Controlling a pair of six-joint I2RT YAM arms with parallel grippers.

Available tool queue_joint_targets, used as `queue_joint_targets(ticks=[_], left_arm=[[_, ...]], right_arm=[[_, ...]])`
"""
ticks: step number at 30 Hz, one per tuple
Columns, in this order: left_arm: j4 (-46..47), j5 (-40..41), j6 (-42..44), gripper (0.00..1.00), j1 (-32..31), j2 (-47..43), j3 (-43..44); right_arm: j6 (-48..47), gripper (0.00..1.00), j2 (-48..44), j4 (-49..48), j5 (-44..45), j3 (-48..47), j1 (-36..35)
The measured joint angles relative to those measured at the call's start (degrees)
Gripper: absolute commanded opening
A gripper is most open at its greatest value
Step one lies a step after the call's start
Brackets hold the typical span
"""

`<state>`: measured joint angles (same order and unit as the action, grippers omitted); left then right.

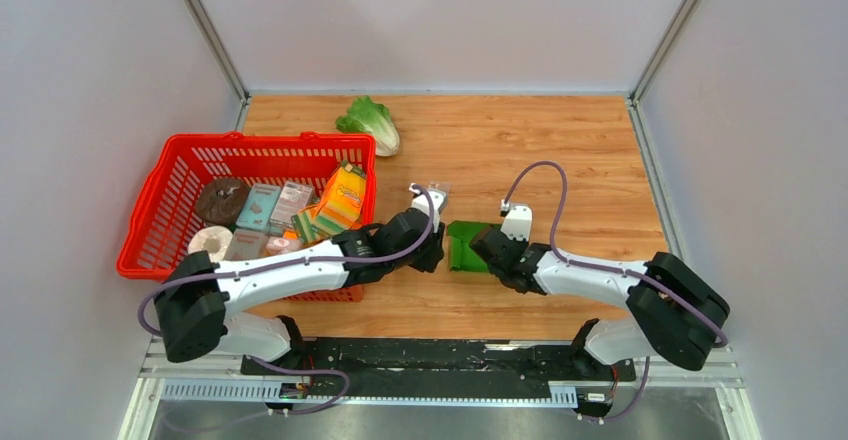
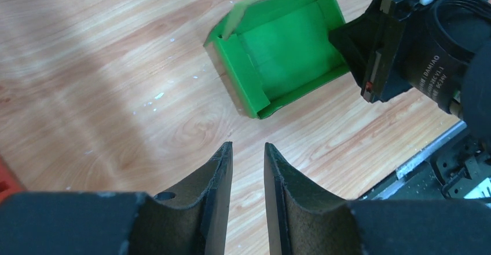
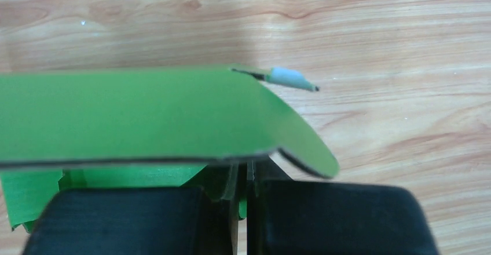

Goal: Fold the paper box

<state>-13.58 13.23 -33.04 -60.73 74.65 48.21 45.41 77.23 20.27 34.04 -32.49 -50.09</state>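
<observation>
The bright green paper box (image 1: 468, 247) lies on the wood table between the two arms, partly formed into an open tray with raised walls (image 2: 284, 52). My right gripper (image 1: 492, 252) is shut on the box's right wall; green card shows between the jaws (image 3: 242, 204), and a large flap (image 3: 145, 116) arches over the fingers. My left gripper (image 1: 432, 250) sits just left of the box, empty, its fingers (image 2: 223, 174) slightly apart and a short way from the box's near corner.
A red basket (image 1: 180, 160) with an orange printed carton (image 1: 343, 195) and other packets stands at the left, touching the left arm. A pale green lettuce (image 1: 370, 123) lies at the back.
</observation>
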Motion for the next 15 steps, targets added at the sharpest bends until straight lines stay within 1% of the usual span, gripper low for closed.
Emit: queue_joint_targets(ticks=[1, 3, 4, 5, 7, 10, 12, 15], left_arm=[[0.52, -0.28, -0.13, 0.35, 0.0, 1.03, 0.24], [1.01, -0.76, -0.26, 0.35, 0.0, 3.61, 0.76], [1.09, -0.9, -0.31, 0.34, 0.0, 4.72, 0.92], [1.25, -1.05, -0.31, 0.35, 0.0, 5.57, 0.94], [1.27, -1.42, -0.31, 0.35, 0.0, 6.78, 0.94], [2.23, -1.64, -0.31, 0.34, 0.02, 6.73, 0.94], [2.8, -1.86, -0.28, 0.35, 0.0, 6.71, 0.94], [3.28, -2.47, -0.28, 0.35, 0.0, 6.64, 0.94]], right_arm=[[0.61, 0.0, 0.79, 0.68, 0.98, -0.57, -0.04], [1.16, 0.11, 1.49, 1.2, 1.86, -1.11, -0.13], [1.14, 0.17, 1.44, 1.2, 1.84, -1.09, -0.13], [1.01, 0.29, 1.31, 1.07, 1.73, -1.01, -0.09], [0.13, 0.4, -0.04, 0.9, 0.57, -0.39, 0.17], [-0.98, 0.44, -4.98, 1.49, -1.77, 0.66, 1.01], [-1.79, 0.44, -9.53, 1.73, -3.58, 1.11, 1.97], [-2.82, 0.41, -15.69, 1.64, -5.81, 1.62, 3.41]])
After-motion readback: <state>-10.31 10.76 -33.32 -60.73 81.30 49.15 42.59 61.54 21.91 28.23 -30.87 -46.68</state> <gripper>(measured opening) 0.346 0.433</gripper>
